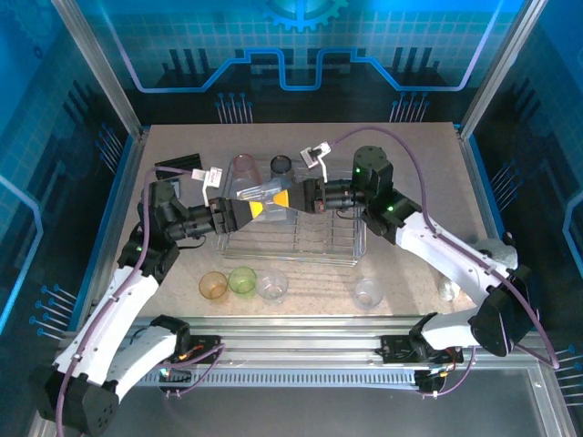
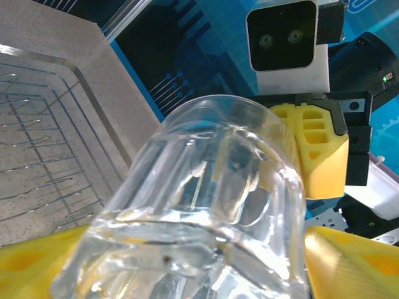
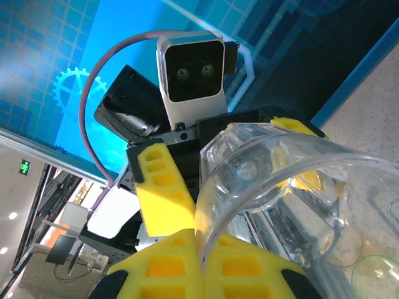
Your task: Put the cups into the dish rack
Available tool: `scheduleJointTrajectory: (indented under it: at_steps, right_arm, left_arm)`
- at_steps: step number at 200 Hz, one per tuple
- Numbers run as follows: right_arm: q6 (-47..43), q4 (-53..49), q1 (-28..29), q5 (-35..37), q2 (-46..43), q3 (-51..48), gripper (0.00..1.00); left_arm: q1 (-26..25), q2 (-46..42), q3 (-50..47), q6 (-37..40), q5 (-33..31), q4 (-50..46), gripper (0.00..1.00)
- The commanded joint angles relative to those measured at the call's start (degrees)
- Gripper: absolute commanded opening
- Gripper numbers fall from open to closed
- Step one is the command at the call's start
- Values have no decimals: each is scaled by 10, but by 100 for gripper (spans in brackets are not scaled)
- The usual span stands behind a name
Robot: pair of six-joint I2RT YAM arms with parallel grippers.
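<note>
Starting with the largest item, what do you record? asks the clerk.

Inspector: The desk (image 1: 410,182), speckled beige, carries everything. The dish rack (image 1: 319,241), silver wire, lies at its middle.

Clerk: And the arms?

Inspector: Both reach over the rack and meet above its far-left part. The left end effector (image 1: 258,208) points right and the right end effector (image 1: 291,196) points left. One clear cup (image 1: 255,192) lies tilted on its side between them, in the air above the rack.

Clerk: State of each grip?

Inspector: Right end effector: fingers (image 3: 168,268) together, pinching the cup's wall at the rim. Left end effector: fingers (image 2: 349,261) apart, one on each side of the cup's body. Whether they press on it I cannot tell.

Clerk: Smaller items?

Inspector: A black ridged bar (image 1: 178,168) lies off the rack's far-left corner. In the rack's far-left part stand a pink cup (image 1: 244,168) and a smoky grey cup (image 1: 281,165), side by side and partly hidden by the arms. Along the rack's near side, from the left, stand an orange cup (image 1: 213,285), a green cup (image 1: 242,279) just beside it, then a second clear cup (image 1: 272,286). A third clear cup (image 1: 368,291) stands apart, near the rack's near-right corner. A fourth clear cup (image 1: 446,289) stands well to the rack's right, beside the right arm.
</note>
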Motion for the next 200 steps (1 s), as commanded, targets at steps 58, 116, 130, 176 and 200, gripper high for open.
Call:
scheduleJointTrajectory:
  at_steps: [58,116,130,176,200]
  right_arm:
    - [-53,-85,22,21,30,61,16]
    - [-239,-365,31,206,-12,135,57]
    - [-268,-424,30,290,-32,140,59]
    - [-273,-500,-30,514,-159,72,100]
    - [-229,-427,-138,446,-266,-24,100]
  left_arm:
    - [-6,-13,24,48,-11,-48,16]
    - [-7,-29,55,109,-154,-206,2]
    - [-7,-21,74,120,-176,-250,2]
    - [-8,14,141,155,-241,-384,4]
    - [-13,37,181,184,-283,-455,5]
